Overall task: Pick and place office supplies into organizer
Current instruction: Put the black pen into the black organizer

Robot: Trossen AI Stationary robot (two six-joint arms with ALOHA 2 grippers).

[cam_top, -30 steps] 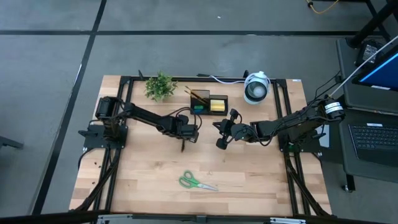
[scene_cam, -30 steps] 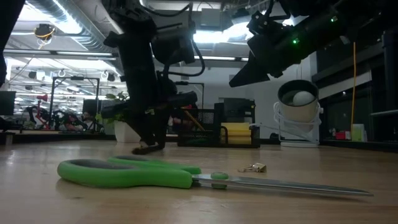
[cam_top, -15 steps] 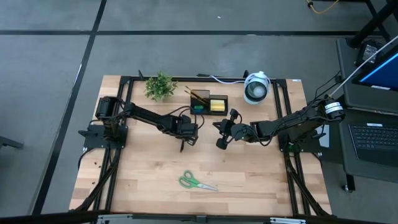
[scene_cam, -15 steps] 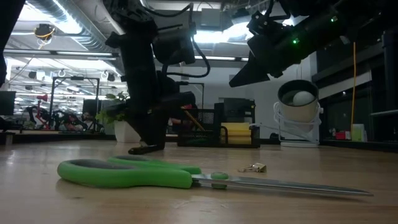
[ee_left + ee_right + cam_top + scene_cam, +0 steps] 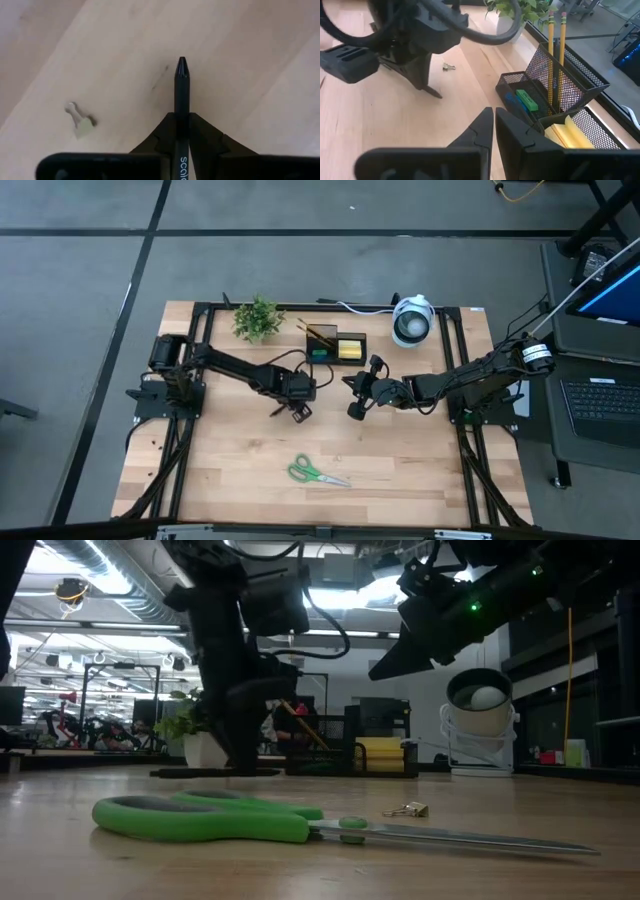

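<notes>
My left gripper (image 5: 297, 408) stands at the table's middle, pointing steeply down, shut on a black pen (image 5: 181, 95) that shows level and low in the low view (image 5: 215, 772). My right gripper (image 5: 353, 406) hangs shut and empty to its right, above the table. The black mesh organizer (image 5: 335, 345) stands at the far middle with two pencils (image 5: 555, 45), a yellow sticky-note pad (image 5: 349, 350) and small blue and green pieces (image 5: 526, 99) inside. Green-handled scissors (image 5: 315, 472) lie flat near the front. A small binder clip (image 5: 80, 119) lies beside the pen. My left gripper pinches the pen's barrel (image 5: 182, 125) between its two fingers, coming from above. The pen runs out past the fingertips, its pointed end (image 5: 181, 62) free. It lies level at the tabletop; whether it rests on the wood or hangs just clear, I cannot tell.
A small potted plant (image 5: 257, 318) stands at the far left of the organizer, a round white-and-grey device (image 5: 412, 320) with a cord at its right. Bare wood lies between the scissors and both grippers and along the table's left side.
My left gripper has rolled about its own pointing line while staying in place. The pen has swung round with it: a second ago it pointed toward the near edge, now it lies crosswise, its free end toward the table's left.
</notes>
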